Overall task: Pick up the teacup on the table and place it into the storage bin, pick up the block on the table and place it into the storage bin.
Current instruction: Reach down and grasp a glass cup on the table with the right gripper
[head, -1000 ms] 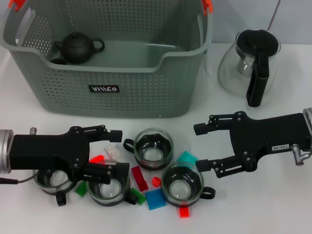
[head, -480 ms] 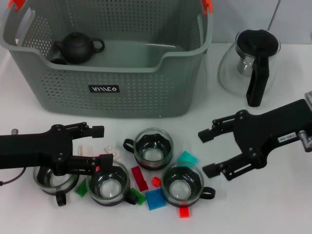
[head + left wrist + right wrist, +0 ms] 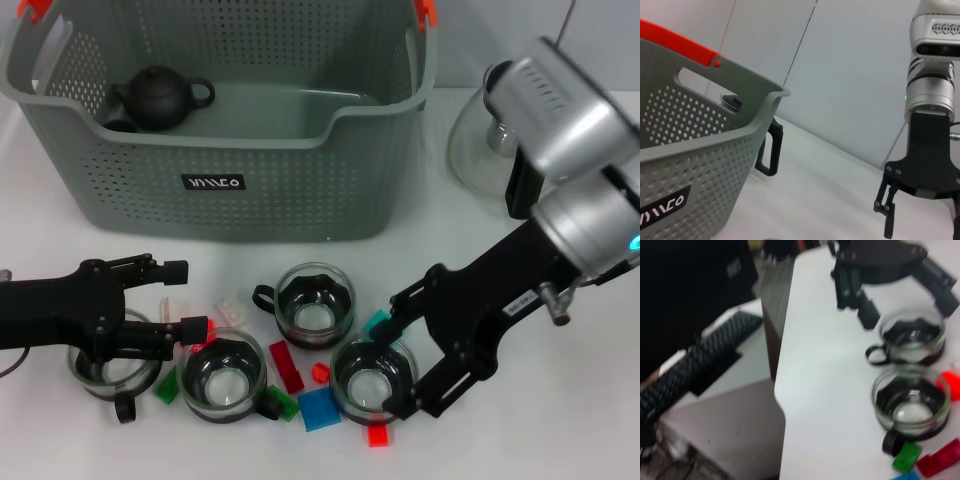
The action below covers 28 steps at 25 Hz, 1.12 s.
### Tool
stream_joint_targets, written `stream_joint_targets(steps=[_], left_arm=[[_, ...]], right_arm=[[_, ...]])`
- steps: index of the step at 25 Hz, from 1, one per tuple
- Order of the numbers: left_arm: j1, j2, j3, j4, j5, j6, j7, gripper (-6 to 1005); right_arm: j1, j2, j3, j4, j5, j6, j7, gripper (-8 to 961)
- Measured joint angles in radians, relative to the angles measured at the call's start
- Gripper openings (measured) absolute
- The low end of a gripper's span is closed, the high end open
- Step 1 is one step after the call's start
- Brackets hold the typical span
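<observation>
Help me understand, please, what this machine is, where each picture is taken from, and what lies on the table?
It is a two-armed robot. The head view looks down on a white table; the other two come from wrist cameras. The open black left gripper reaches over the leftmost glass teacup. The open black right gripper straddles another glass teacup. Two more cups and coloured plastic blocks lie between. Behind stand the grey-green perforated storage bin, holding a dark teapot, and a glass pitcher. Nothing is held.

Bright, even lighting with soft shadows; right wrist view motion-blurred.
</observation>
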<state>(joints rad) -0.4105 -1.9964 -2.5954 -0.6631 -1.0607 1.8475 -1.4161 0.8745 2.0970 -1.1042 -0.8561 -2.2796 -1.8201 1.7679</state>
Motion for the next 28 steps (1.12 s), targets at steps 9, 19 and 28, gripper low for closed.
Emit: stream_joint_targets(steps=[9, 19, 28], left_arm=[[0.003, 0.001, 0.003, 0.000, 0.004, -0.018, 0.008, 950], [0.018, 0.000, 0.008, 0.003, 0.046, -0.012, 0.057, 950], [0.019, 0.001, 0.001, 0.006, 0.053, -0.020, 0.067, 949]], right_arm=[[0.072, 0.004, -0.181, -0.001, -0.025, 0.047, 0.105, 859], [0.085, 0.015, -0.393, -0.001, 0.002, 0.164, 0.176, 858], [0.092, 0.016, -0.532, 0.010, 0.056, 0.275, 0.222, 806]])
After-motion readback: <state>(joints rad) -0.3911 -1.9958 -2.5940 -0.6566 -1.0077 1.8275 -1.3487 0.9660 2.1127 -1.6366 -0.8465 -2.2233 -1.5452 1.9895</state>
